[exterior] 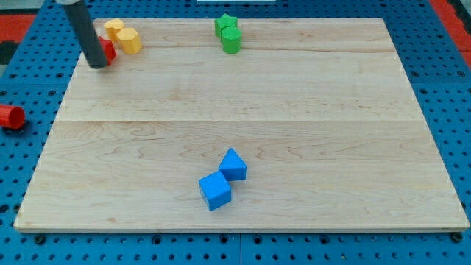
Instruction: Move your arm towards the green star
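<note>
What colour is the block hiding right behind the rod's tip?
Red. It peeks out on the view's right of my tip, beside the yellow blocks, in the camera view.

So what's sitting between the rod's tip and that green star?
Two yellow blocks lie just right of my tip, near that line. Past them the wooden board is bare up to the green star, as the camera view shows.

Pale wood board (pixel 294 96), smooth matt grain; blue perforated base (pixel 441 73); dark matt rod (pixel 85 33).
</note>
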You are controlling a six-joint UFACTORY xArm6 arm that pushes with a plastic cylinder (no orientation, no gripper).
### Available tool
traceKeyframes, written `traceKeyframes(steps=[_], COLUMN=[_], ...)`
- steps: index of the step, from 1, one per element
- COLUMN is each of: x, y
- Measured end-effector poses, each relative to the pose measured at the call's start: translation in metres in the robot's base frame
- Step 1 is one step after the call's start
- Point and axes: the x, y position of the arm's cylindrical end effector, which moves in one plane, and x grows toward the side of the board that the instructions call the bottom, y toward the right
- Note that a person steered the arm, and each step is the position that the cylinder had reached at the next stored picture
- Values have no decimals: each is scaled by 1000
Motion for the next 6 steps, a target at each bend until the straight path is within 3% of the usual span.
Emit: traceKeyframes(steps=[1, 2, 3, 4, 5, 6], x=[23, 20, -15, -93, -121, -121], y=[56, 184, 293, 319, 291, 226])
